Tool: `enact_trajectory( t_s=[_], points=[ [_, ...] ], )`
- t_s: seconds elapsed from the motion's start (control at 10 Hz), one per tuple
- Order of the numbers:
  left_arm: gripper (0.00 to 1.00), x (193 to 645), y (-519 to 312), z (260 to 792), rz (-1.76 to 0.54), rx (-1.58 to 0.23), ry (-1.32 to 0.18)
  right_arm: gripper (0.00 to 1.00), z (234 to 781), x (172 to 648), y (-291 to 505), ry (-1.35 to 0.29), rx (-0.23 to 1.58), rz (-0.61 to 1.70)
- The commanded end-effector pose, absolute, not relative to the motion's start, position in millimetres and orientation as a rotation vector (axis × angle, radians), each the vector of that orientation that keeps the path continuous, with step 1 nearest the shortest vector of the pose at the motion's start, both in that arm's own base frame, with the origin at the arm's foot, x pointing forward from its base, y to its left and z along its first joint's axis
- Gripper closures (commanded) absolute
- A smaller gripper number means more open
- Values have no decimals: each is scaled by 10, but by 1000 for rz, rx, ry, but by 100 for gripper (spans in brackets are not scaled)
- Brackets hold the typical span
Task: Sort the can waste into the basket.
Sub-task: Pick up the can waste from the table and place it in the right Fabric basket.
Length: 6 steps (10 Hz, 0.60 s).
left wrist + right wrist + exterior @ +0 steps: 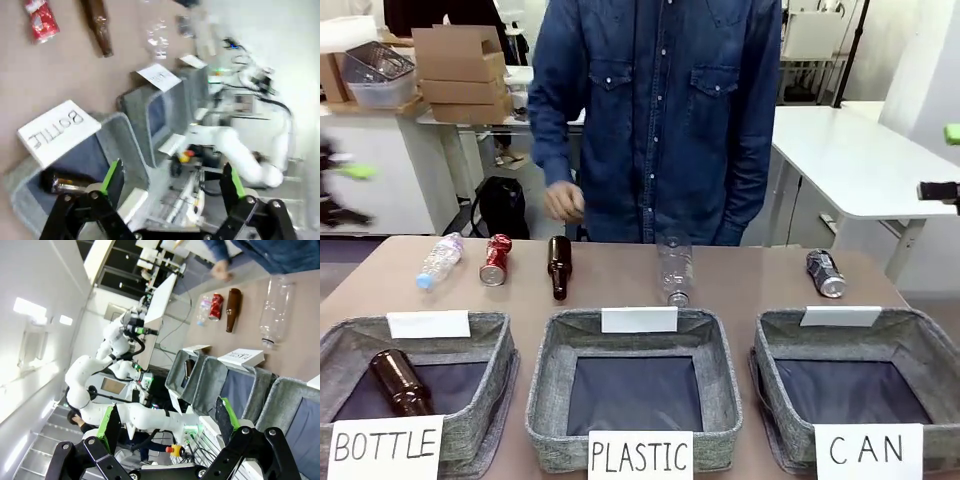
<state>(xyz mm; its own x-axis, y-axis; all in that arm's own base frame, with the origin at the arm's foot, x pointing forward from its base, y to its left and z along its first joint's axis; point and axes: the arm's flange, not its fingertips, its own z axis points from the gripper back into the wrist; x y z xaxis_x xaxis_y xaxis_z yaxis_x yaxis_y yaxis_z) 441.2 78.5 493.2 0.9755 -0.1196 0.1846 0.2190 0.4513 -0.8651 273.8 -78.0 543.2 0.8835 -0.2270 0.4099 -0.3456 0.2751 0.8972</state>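
Note:
The red can [496,259] lies at the table's far left between a clear bottle and a brown bottle. The black can [826,273] with silver ends lies at the far right, just behind the CAN basket [775,385], which holds nothing. My left gripper [350,193] hovers blurred off the table's left edge; the left wrist view shows it [172,185] open and empty, high up and away from the red can [41,22]. My right gripper [948,162] hangs at the right edge, likewise open [167,425], far from the red can [216,306] and the CAN basket [280,390].
A BOTTLE basket [485,400] holds a brown bottle [400,382]. The PLASTIC basket [545,400] is in the middle. On the table lie a brown bottle [559,266] and two clear plastic bottles [440,260] [674,270]. A person in a denim shirt stands opposite, one hand [563,203] near the table edge.

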Motion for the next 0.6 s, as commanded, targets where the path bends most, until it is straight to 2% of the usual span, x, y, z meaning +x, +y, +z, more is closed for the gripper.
enact_trajectory(
  t_s=[0.0,0.1,0.3,0.5],
  points=[
    [0,4922,247,4893,-201,-812,67,0,5442,2764,-766,-546,1326,104],
    [0,5270,-120,4806,-44,-621,-43,0,5442,2764,-766,-546,1326,104],
    [0,5673,-721,4504,98,-321,-130,0,5442,2764,-766,-546,1326,104],
    [0,5921,-1007,4162,120,-98,-248,0,5442,2764,-766,-546,1326,104]
  ],
)
